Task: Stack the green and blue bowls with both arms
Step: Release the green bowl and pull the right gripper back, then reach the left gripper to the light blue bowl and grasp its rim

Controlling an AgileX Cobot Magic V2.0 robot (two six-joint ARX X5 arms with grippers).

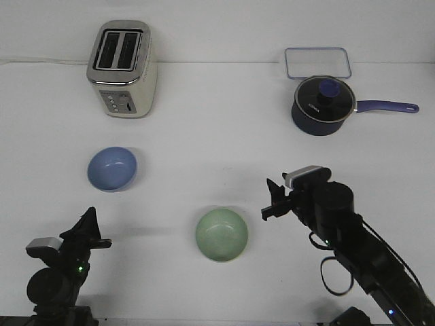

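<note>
Green bowl [221,234] bottom centre, blue bowl [112,168] left of centre, well apart. Right gripper [272,201] just right of green bowl, left gripper [87,227] lower left; right jaws part open, left jaws empty, open or shut unreadable.

Left end effector [87,227] raised; right end effector [273,200] raised.

Both black robot arms cut off at 6 o'clock edge; left tool [88,227] finger gap unreadable, right tool's part open.
</note>
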